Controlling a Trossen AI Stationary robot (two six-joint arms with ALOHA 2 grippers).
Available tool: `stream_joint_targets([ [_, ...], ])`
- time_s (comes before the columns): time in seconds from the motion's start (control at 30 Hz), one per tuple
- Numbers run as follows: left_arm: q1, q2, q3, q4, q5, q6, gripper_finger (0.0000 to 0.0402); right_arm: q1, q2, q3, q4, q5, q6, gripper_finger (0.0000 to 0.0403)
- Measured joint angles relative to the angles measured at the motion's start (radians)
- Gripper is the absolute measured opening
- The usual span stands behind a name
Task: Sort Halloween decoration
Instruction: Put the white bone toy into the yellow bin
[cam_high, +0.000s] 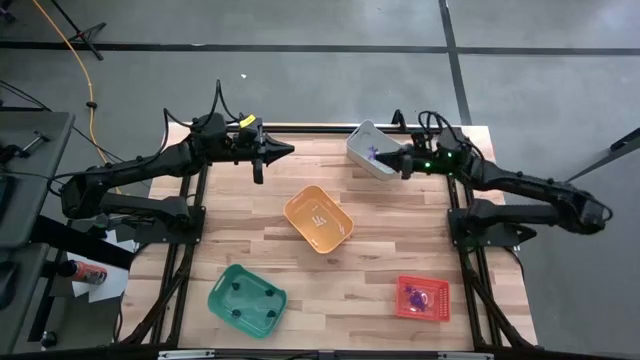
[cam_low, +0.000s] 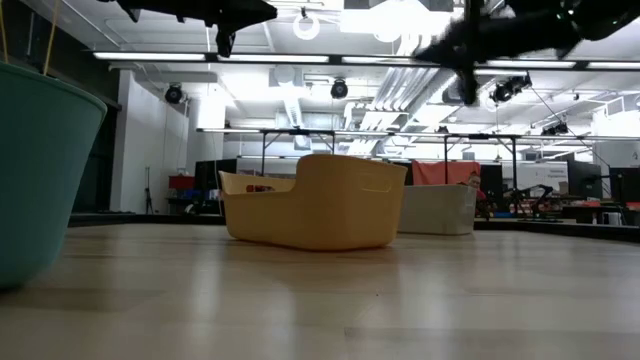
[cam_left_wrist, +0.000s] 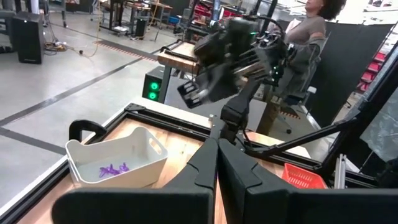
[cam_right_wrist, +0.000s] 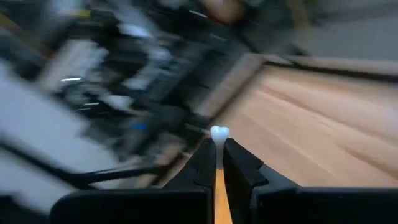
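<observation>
My right gripper (cam_high: 388, 160) hangs over the grey bin (cam_high: 365, 140) at the table's far side, shut on a tiny whitish trinket (cam_right_wrist: 218, 132). Purple trinkets (cam_left_wrist: 112, 169) lie on that bin's floor. More purple trinkets (cam_high: 415, 297) sit in the red bin (cam_high: 422, 298), black ones (cam_high: 250, 295) in the green bin (cam_high: 247, 298), and whitish ones (cam_high: 320, 221) in the orange bin (cam_high: 318, 218). My left gripper (cam_high: 287, 150) is raised over the far middle of the table, shut and empty, pointing toward the right arm. My right gripper pinches the whitish trinket between its two fingertips. The trinket's rounded knob end (cam_right_wrist: 218, 131) sticks out past the tips. It is lifted clear of the table and bins; the part between the fingers is hidden by them.
The orange bin (cam_low: 310, 205) stands in the table's middle, with the grey bin (cam_low: 438, 208) behind it to the right and the green bin (cam_low: 40, 170) near left. Bare wood lies between the bins. A person (cam_left_wrist: 311, 25) sits beyond the table's right side.
</observation>
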Motion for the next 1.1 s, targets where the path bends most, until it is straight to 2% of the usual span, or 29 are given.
stream_joint_targets([
  [0.13, 0.000, 0.000, 0.000, 0.025, 0.007, -0.018, 0.0000, 0.125, 0.088, 0.007, 0.332, 0.039, -0.081, 0.0006],
  [0.2, -0.003, 0.000, 0.000, 0.052, 0.032, -0.020, 0.0000, 0.169, 0.132, 0.045, 0.367, 0.061, -0.149, 0.0006],
  [0.37, -0.023, 0.000, 0.000, 0.115, 0.101, -0.071, 0.0000, 0.230, 0.236, 0.206, 0.258, 0.067, -0.367, 0.0006],
  [0.57, -0.043, 0.000, 0.000, 0.114, 0.104, -0.071, 0.0000, 0.241, 0.317, 0.376, 0.039, 0.067, -0.539, 0.0006],
  [0.7, -0.045, 0.000, 0.000, 0.114, 0.104, -0.076, 0.0000, 0.241, 0.337, 0.427, -0.025, 0.056, -0.576, 0.0006],
  [1.1, -0.045, 0.000, 0.000, 0.113, 0.104, -0.088, 0.0000, 0.241, 0.337, 0.428, -0.063, 0.052, -0.570, 0.0006],
])
